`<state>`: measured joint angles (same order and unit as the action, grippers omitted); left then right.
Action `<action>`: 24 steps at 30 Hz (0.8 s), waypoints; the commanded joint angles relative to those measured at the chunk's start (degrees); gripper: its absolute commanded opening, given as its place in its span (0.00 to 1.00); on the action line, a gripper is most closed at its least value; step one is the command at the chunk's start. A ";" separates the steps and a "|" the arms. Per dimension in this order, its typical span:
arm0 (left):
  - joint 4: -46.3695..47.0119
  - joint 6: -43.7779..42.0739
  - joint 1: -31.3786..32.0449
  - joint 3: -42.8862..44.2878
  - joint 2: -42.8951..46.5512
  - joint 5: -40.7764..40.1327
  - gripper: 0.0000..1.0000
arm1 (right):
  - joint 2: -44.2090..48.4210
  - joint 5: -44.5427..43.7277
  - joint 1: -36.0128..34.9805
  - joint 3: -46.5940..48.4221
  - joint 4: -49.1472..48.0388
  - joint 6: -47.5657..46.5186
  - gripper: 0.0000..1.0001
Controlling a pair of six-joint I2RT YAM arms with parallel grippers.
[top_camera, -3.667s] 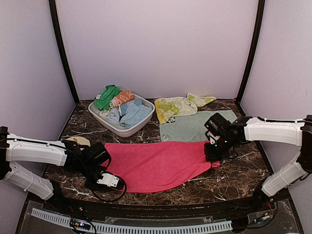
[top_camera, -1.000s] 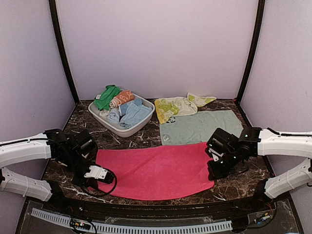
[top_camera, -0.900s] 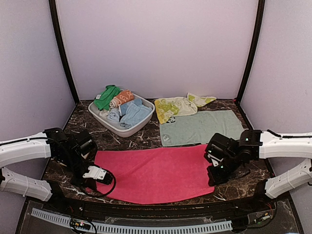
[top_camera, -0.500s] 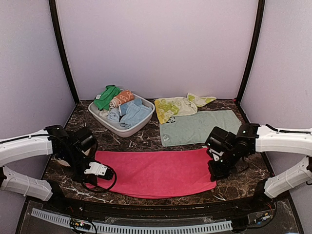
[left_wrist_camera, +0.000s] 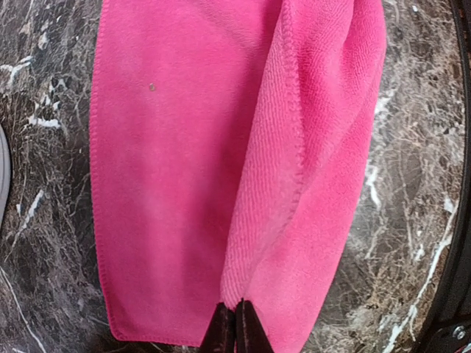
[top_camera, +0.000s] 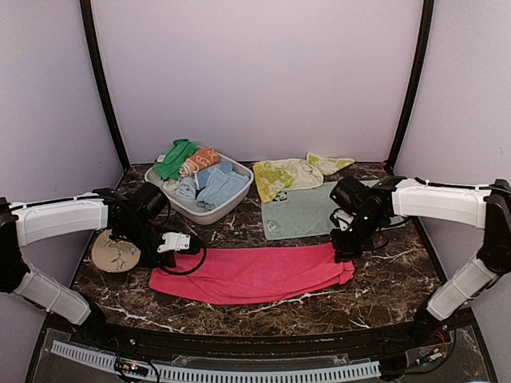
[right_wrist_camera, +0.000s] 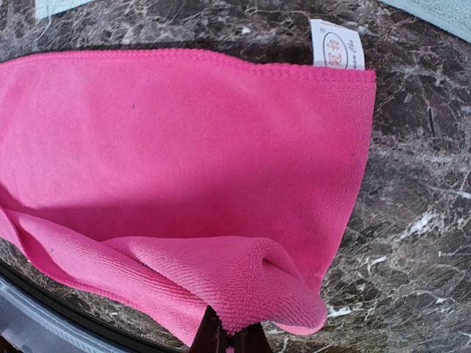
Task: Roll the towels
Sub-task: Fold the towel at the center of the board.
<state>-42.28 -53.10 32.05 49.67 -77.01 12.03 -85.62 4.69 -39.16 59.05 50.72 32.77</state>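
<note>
Grip: left end effector (left_wrist_camera: 235, 327), right end effector (right_wrist_camera: 229, 335) both clamped on pink towel (top_camera: 251, 275) folded edge.

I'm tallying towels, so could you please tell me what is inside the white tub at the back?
The tub holds a green towel, an orange roll and pale blue towels. Its bottom and anything beneath them are covered.

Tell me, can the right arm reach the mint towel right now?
Probably yes: the mint towel lies just behind the right gripper with nothing lying between them. But that gripper is shut on a corner of the pink towel, so it would have to let go first.
</note>
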 commanded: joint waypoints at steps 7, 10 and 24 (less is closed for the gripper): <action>9.84 2.30 -2.29 -2.25 -2.02 -5.57 0.04 | -6.58 2.12 6.93 3.57 -7.13 -4.78 0.10; 11.01 2.70 -3.10 -3.63 -1.57 -6.60 0.13 | -8.26 1.15 7.87 4.50 -7.73 -5.00 0.40; 8.24 6.52 -5.29 -4.48 4.06 -3.40 0.32 | 7.75 -6.33 9.49 -5.54 -5.20 -0.75 0.62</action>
<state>-28.45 -49.04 26.85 44.01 -76.16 2.79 -83.42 -0.12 -29.34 59.29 43.77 29.71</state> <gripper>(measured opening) 0.306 0.613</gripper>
